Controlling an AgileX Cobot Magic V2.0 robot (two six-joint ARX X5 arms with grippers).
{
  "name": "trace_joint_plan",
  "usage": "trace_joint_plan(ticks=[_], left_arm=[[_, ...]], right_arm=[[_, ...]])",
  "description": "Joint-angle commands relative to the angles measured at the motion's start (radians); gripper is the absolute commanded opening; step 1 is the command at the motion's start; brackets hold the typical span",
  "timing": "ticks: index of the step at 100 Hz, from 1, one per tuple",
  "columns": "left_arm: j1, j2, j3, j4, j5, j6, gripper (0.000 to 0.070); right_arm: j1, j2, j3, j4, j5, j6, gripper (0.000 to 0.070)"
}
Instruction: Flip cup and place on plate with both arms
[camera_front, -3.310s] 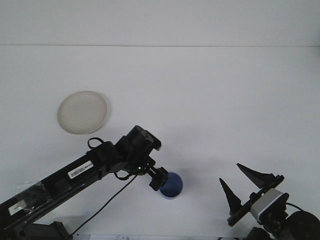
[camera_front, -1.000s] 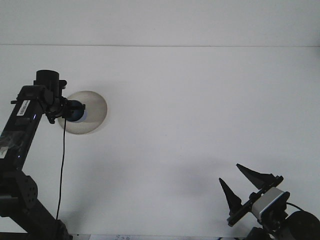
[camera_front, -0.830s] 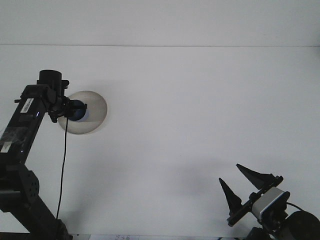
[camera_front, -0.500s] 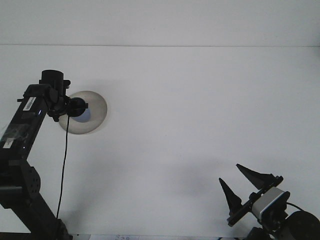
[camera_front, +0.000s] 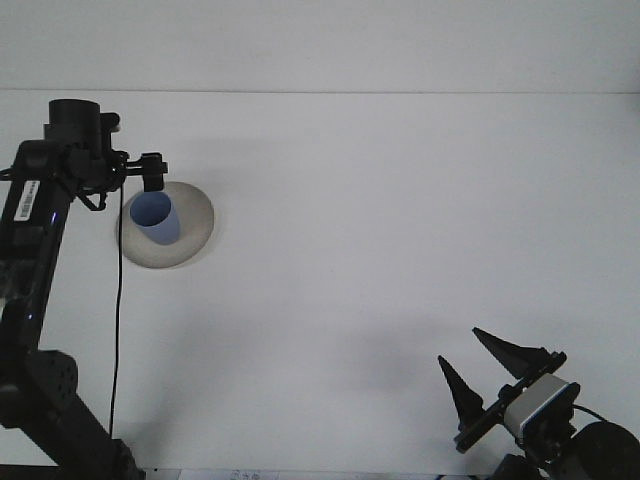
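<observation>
Left gripper (camera_front: 150, 172) hangs just above the blue cup (camera_front: 155, 219), off it; jaw opening unreadable from here. Cup stands mouth-up on the white plate (camera_front: 195, 228), left of centre. Right gripper (camera_front: 487, 371) idles at 5 o'clock, spread, empty. Placement looks done; next: retract left arm without clipping the rim.

— What does the cup (camera_front: 155, 218) look made of?
— Smooth pale-blue plastic, matt, no gloss on the wall. The plate (camera_front: 196, 222) under it is off-white with a dull, faintly speckled face, ceramic by the look.
— And the counter (camera_front: 400, 220)?
— Plain white, matt, smooth and even.
— The arms?
— Black, matt casing on the left gripper (camera_front: 150, 172); the right gripper (camera_front: 478, 365) has dull black fingers on a grey block.
</observation>
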Motion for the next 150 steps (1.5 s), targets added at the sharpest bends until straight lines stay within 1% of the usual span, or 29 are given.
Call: trace_joint_plan(ticks=[1,16,25,33,42,47,52,61,73,90,94,96,98,101,107,108,111,122,150], left_arm=[[-0.002,-0.1,0.037,0.011,0.003,-0.016,0.0541],[-0.006,-0.325,0.032,0.029,0.004,-0.021,0.0541],[-0.031,-0.473,-0.011,0.068,0.026,-0.026,0.054],[-0.058,-0.602,-0.1,0.101,0.029,-0.031,0.054],[-0.105,-0.76,-0.274,0.155,0.029,-0.042,0.0541],[-0.135,-0.847,-0.389,0.188,0.04,-0.048,0.0541],[-0.167,-0.935,-0.509,0.219,0.076,-0.061,0.0541],[-0.219,-1.089,-0.716,0.264,0.134,-0.122,0.0541],[-0.259,-1.27,-0.952,0.299,0.136,-0.185,0.0541],[-0.267,-1.418,-1.139,0.301,0.136,-0.187,0.0535],[-0.267,-1.434,-1.158,0.3,0.136,-0.187,0.0502],[-0.267,-1.44,-1.164,0.3,0.136,-0.187,0.0464],[-0.267,-1.445,-1.168,0.299,0.136,-0.187,0.0411],[-0.267,-1.449,-1.171,0.296,0.136,-0.187,0.0299],[-0.267,-1.45,-1.171,0.291,0.136,-0.188,0.001],[-0.267,-1.45,-1.171,0.29,0.136,-0.189,0.0],[-0.267,-1.45,-1.171,0.29,0.136,-0.196,0.0019],[-0.267,-1.453,-1.17,0.285,0.136,-0.206,0.0015],[-0.267,-1.46,-1.17,0.301,0.136,-0.205,0.0015]], right_arm=[[0.009,0.001,0.003,0.01,0.012,0.003,0.0443],[0.009,0.001,0.003,0.01,0.081,0.002,0.0444],[0.009,0.001,0.003,0.01,0.13,-0.006,0.0445],[0.009,0.001,0.003,0.01,0.162,-0.013,0.0445],[0.009,0.001,0.003,0.008,0.187,-0.014,0.0445],[0.009,0.001,0.003,0.006,0.187,-0.016,0.0445],[0.009,0.001,0.003,0.002,0.187,-0.016,0.0445],[0.009,0.001,0.003,-0.012,0.18,-0.015,0.0444],[0.009,0.001,0.003,-0.04,0.179,-0.002,0.0445],[0.009,0.001,0.003,-0.066,0.179,0.011,0.0443],[0.009,0.001,0.003,-0.068,0.178,0.011,0.0435],[0.009,0.001,0.003,-0.069,0.178,0.011,0.0415],[0.009,0.001,0.003,-0.069,0.178,0.011,0.0374],[0.009,0.001,0.003,-0.07,0.179,0.011,0.028],[0.009,0.001,0.003,-0.075,0.179,0.011,0.0019],[0.009,0.001,0.003,-0.077,0.179,0.011,0.0],[0.009,0.001,0.003,-0.079,0.179,0.011,0.0004],[0.009,0.001,0.003,-0.082,0.179,0.011,0.0004],[0.009,0.0,0.005,-0.078,0.179,0.01,0.0004]])
